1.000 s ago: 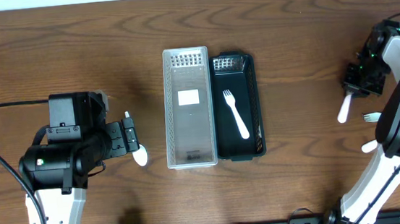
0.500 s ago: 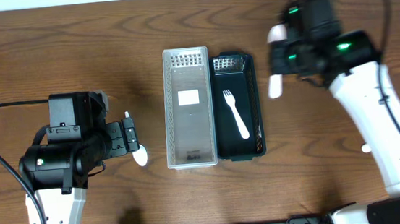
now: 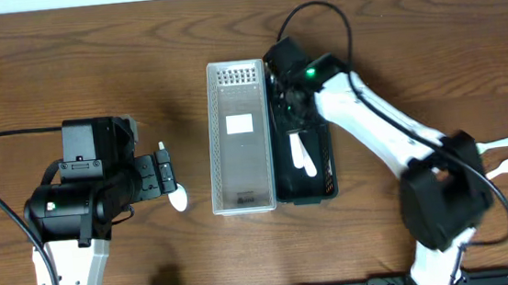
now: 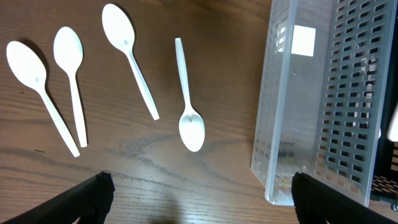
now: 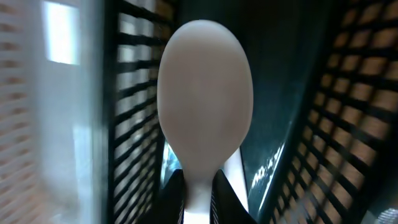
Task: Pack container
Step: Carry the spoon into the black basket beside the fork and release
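Since the wooden table (image 3: 391,20) fills the overhead view, I read everything else off it. My right arm stretches in from the near right edge to the middle, and my left arm sits folded at the left. Side by side at centre stand the clear basket (image 3: 214,137) and the black basket (image 3: 331,168), touching, both with their long axes running away from me.

The right gripper (image 3: 292,102) is over the far half of the black basket, its jaws pinched tight on the handle of a white spoon (image 5: 205,93). On the wrist camera the bowl points ahead of the jaws, down into the black mesh, with the clear basket's wall just to one side. I judge the spoon's length runs roughly along the basket's, which a clean drop needs. A white utensil (image 3: 304,159) lies on that basket's floor.

The left gripper (image 4: 202,196) is spread wide on nothing. It is the arm nearer the four loose spoons (image 4: 191,130) lying on the table beside the clear basket.
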